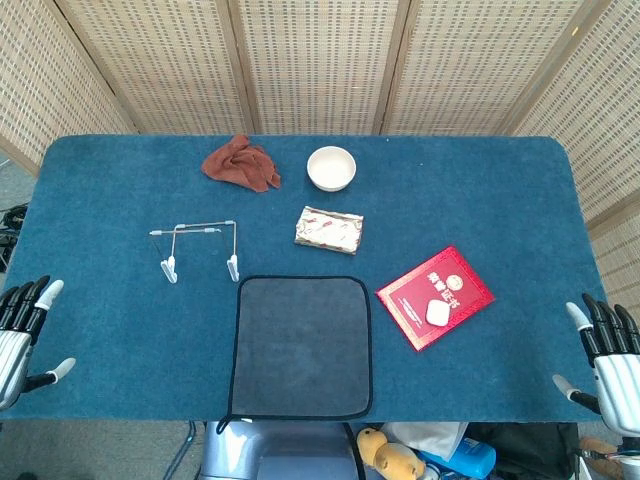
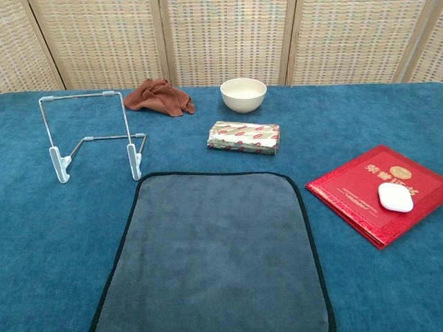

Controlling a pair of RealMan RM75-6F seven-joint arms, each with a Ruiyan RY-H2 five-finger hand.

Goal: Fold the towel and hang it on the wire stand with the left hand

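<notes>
A grey towel [image 1: 303, 346] [image 2: 216, 252] with a black hem lies spread flat at the table's front middle. Just behind its left corner stands the wire stand [image 1: 198, 247] [image 2: 93, 135] on white feet, with nothing hanging on it. My left hand [image 1: 22, 331] hovers at the far left edge of the head view, fingers apart and holding nothing, well away from the towel. At the far right edge my right hand [image 1: 606, 352] is likewise spread and holding nothing. The chest view shows neither hand.
A crumpled rust-red cloth [image 1: 240, 163] [image 2: 158, 96] and a white bowl [image 1: 331, 167] [image 2: 243, 94] sit at the back. A patterned packet [image 1: 329, 229] [image 2: 243, 137] lies behind the towel. A red booklet [image 1: 430, 292] [image 2: 370, 188] carrying a small white pad [image 1: 439, 312] [image 2: 394, 196] lies to the right.
</notes>
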